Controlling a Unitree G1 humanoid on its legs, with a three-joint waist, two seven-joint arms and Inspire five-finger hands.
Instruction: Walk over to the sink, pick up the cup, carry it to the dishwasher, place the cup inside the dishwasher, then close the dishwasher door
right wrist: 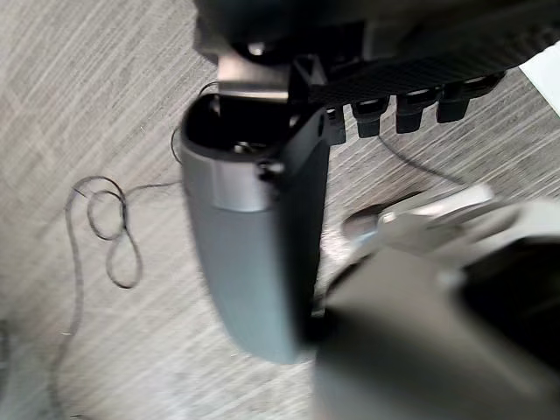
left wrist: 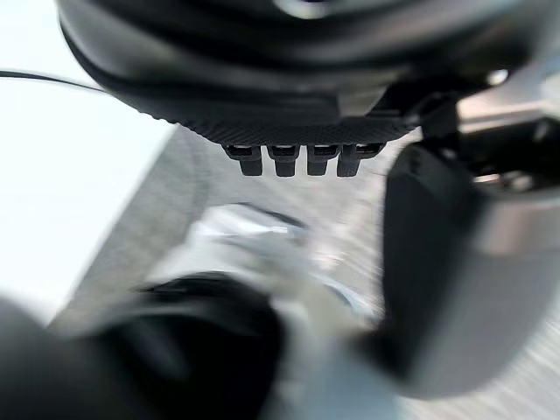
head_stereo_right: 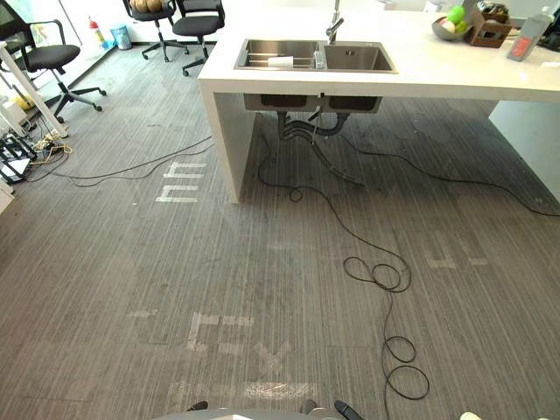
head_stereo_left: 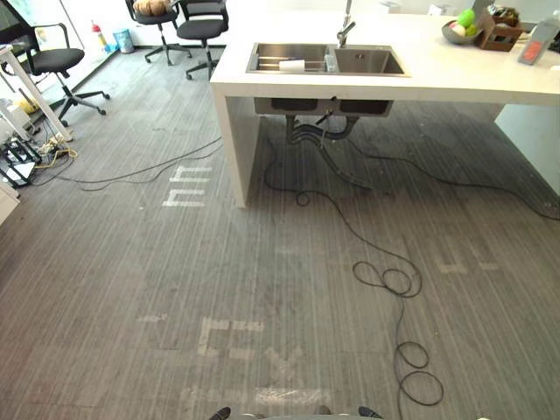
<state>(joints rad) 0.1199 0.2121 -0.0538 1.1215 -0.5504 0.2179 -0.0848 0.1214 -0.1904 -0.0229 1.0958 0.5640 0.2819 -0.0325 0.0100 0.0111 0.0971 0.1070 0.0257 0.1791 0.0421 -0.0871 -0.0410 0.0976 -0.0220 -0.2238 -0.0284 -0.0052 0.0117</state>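
Walk squarely up to the bench [head_stereo_left: 455, 77] edge at the sink [head_stereo_left: 372, 61]. The cup [head_stereo_left: 291, 65] lies in the left basin. Left hand [left wrist: 262, 87] and right hand [right wrist: 394, 79] are relaxed and empty.

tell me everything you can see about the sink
The sink is a steel-looking double basin, sunk into the left end of a white counter. A faucet rises at its back edge near the divider. The wider left basin holds a white cup, seemingly lying on its side close to the divider. Grey pipes hang beneath the basins toward the floor.
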